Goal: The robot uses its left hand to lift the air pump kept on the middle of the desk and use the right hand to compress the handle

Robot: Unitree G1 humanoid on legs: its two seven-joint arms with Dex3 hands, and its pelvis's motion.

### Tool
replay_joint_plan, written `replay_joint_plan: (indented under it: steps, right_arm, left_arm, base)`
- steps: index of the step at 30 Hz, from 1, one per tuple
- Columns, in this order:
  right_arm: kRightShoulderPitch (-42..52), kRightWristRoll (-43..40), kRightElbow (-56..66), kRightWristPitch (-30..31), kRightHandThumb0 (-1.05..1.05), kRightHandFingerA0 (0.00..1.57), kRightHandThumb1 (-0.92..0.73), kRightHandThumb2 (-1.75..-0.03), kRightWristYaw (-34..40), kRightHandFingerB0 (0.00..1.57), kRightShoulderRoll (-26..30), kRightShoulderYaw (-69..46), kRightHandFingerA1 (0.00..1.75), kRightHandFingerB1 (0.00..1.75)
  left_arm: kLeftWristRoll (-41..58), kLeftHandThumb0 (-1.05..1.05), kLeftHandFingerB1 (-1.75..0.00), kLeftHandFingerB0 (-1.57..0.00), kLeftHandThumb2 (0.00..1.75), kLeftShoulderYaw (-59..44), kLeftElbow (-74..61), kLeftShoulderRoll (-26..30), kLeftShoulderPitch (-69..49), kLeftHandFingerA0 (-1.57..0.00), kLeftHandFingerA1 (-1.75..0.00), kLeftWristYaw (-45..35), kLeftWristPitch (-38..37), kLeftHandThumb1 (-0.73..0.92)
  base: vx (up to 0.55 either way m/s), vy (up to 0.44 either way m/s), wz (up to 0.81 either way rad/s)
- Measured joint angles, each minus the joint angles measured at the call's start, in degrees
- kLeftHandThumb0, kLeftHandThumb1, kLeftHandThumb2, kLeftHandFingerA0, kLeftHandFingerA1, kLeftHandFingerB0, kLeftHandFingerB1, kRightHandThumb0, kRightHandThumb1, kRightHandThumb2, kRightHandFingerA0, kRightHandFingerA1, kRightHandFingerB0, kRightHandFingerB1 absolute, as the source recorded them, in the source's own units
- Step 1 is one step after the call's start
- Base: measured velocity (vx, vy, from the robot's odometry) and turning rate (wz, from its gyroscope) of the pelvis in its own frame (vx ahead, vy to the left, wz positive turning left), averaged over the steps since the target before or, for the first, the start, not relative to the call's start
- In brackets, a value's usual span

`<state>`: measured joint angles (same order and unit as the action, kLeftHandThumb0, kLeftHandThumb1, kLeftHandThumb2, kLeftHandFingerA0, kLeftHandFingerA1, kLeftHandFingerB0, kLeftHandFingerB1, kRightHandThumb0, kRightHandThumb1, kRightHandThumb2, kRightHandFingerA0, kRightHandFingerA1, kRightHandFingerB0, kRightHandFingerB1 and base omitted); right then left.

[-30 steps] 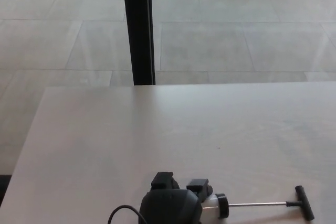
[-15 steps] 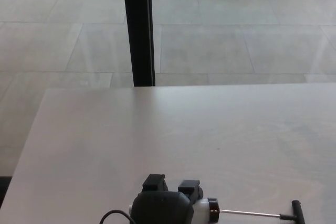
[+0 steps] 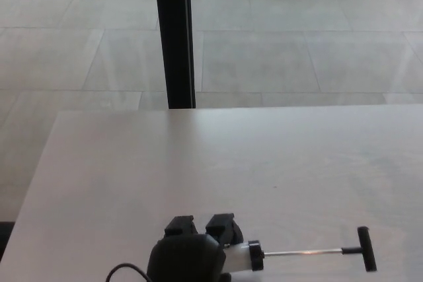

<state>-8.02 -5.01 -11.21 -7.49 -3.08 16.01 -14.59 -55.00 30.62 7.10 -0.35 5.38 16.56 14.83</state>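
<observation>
Pump body's already in your left hand (image 3: 188, 255), down at the 6 o'clock edge of the head view. You can see two thick black fingers (image 3: 221, 228) curled over the white barrel of the air pump (image 3: 241, 257), so that hand is closed around it and carrying it. Whether the barrel is actually off the desk (image 3: 132, 176) or just resting on it, I honestly can't tell from this angle, the hand blocks the underside.

From the barrel's black collar, the thin metal rod (image 3: 301, 252) runs out toward 3 o'clock, ending in the black T-handle (image 3: 365, 248). Rod looks fully drawn out, which makes sense: you want the stroke available for the push. Holding the barrel sideways like that also points the handle straight at the side your right hand would come in from.

Speaking of which, your right hand isn't in view at all, so nothing to say about its fingers.

A black cable (image 3: 125, 271) loops off the wrist at around 7 o'clock, well clear of the pump. Up at 12 o'clock there's a black post (image 3: 175, 34) standing on the tiled floor (image 3: 297, 44) beyond the desk, nowhere near the action.

My read: the grab looks done, compress step not started. Next you'd need the right hand on that T-handle, pushing along the rod's line so it doesn't bend.
</observation>
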Motion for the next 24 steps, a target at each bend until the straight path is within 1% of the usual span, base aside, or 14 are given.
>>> replay_joint_plan:
  steps: [1, 2, 3, 4, 5, 6, 7, 10, 11, 13, 14, 16, 18, 24]
  right_arm:
    - [-0.36, -0.09, 0.68, 0.44, -0.93, 0.21, -0.92, -0.79, -0.45, 0.18, 0.01, 0.54, 0.52, 0.36]
    - [-0.66, -0.13, 1.02, 0.76, -0.98, 0.18, -0.92, -0.83, -0.75, 0.14, 0.02, 0.86, 0.47, 0.32]
    - [-1.17, -0.14, 1.48, 1.19, -0.98, 0.18, -0.92, -0.83, -1.2, 0.14, 0.02, 1.42, 0.47, 0.32]
    - [-1.85, -0.11, 2.09, 1.73, -0.37, 0.01, -0.42, -1.09, -1.52, 0.0, 0.01, 2.26, 0.52, 0.49]
    - [-2.44, -0.11, 2.46, 2.16, -0.37, 0.01, -0.42, -1.09, -1.76, 0.0, -0.01, 2.83, 0.52, 0.49]
    - [-3.27, -0.16, 3.01, 2.88, -0.99, 0.05, -0.86, -1.27, -2.05, 0.07, -0.09, 3.41, 0.49, 0.42]
    - [-3.91, -0.23, 3.53, 3.43, -0.96, 0.04, -0.85, -1.25, -2.29, 0.08, -0.13, 3.82, 0.34, 0.24]
    - [-5.62, -0.64, 5.88, 5.83, -0.91, 0.05, -0.8, -1.23, -2.96, 0.06, -0.65, 5.32, 0.18, 0.19]
    - [-5.89, -0.75, 6.47, 6.44, -0.84, 0.0, -0.78, -1.24, -3.14, 0.02, -0.8, 5.65, 0.2, 0.21]
    - [-6.27, -0.89, 7.85, 7.66, -0.94, 0.02, -0.84, -1.26, -3.36, 0.13, -1.26, 6.47, 0.16, 0.17]
    - [-6.47, -0.95, 8.97, 8.67, -0.84, 0.0, -0.78, -1.23, -3.38, 0.02, -1.9, 7.14, 0.22, 0.23]
    - [-6.67, -0.96, 10.15, 10.1, -0.84, 0.0, -0.78, -1.24, -3.39, 0.03, -2.6, 7.98, 0.22, 0.23]
    - [-6.97, -0.84, 11.26, 11.79, -0.95, 0.01, -0.84, -1.25, -3.31, 0.13, -3.29, 9.06, 0.14, 0.19]
    - [-8.41, -0.41, 11.76, 15.74, -1.04, 0.0, -0.92, -1.3, -3.12, 0.12, -5.39, 11.36, 0.07, 0.08]
  left_arm:
    - [0.56, -0.1, -1.65, -0.64, 1.06, -0.88, 0.03, 0.45, 1.19, -0.82, -1.75, -0.59, -0.02, 0.61]
    - [0.97, -0.15, -1.29, -0.95, 1.12, -1.35, 0.05, 0.65, 2.09, -1.13, -1.43, -0.89, -0.03, 0.56]
    - [1.4, -0.15, -1.29, -0.95, 1.12, -1.91, 0.06, 0.93, 3.55, -1.13, -1.43, -1.28, -0.05, 0.56]
    - [1.55, -0.09, -1.27, -0.96, 1.14, -2.17, 0.07, 1.51, 5.23, -1.18, -1.45, -1.78, -0.05, 0.53]
    - [1.65, -0.09, -1.27, -0.96, 1.14, -2.38, 0.08, 2.01, 6.57, -1.18, -1.45, -2.1, -0.05, 0.53]
    - [1.74, -0.08, -1.54, -0.74, 1.08, -2.53, 0.26, 2.74, 8.24, -0.87, -1.75, -2.48, -0.05, 0.59]
    - [1.81, -0.08, -1.5, -0.75, 1.06, -2.64, 0.33, 3.1, 9.51, -0.9, -1.75, -2.7, -0.05, 0.6]
    - [2.14, -0.06, -1.53, -0.72, 1.09, -2.7, 1.07, 4.65, 12.48, -0.9, -1.75, -3.21, -0.32, 0.59]
    - [2.16, -0.06, -1.51, -0.75, 1.11, -2.61, 1.37, 5.0, 12.91, -0.91, -1.75, -3.26, -0.6, 0.56]
    - [2.24, -0.07, -1.54, -0.73, 1.06, -2.52, 1.91, 5.67, 13.62, -0.9, -1.75, -3.59, -0.97, 0.58]
    - [2.29, -0.06, -1.48, -0.73, 1.03, -2.46, 2.21, 6.24, 14.17, -0.89, -1.75, -3.8, -1.26, 0.6]
    - [2.37, -0.05, -1.5, -0.73, 1.03, -2.46, 2.39, 6.95, 14.89, -0.9, -1.75, -4.26, -1.57, 0.6]
    - [2.54, -0.07, -1.5, -0.71, 0.99, -2.48, 2.66, 7.5, 15.63, -0.92, -1.75, -4.91, -1.86, 0.61]
    - [2.53, -0.06, -1.38, -0.78, 1.01, -2.2, 2.18, 8.05, 16.69, -0.92, -1.75, -6.15, -2.21, 0.59]
  base:
    - [0.0, 0.0, 0.0]
    - [0.0, 0.0, 0.0]
    - [0.0, 0.0, 0.0]
    - [0.0, 0.0, 0.0]
    - [0.0, 0.0, 0.0]
    - [0.0, 0.0, 0.0]
    - [0.0, 0.0, 0.0]
    - [0.0, 0.0, 0.0]
    - [0.0, 0.0, 0.0]
    - [0.0, 0.0, 0.0]
    - [0.0, 0.0, 0.0]
    - [0.0, 0.0, 0.0]
    - [0.0, 0.0, 0.0]
    - [0.0, 0.0, 0.0]
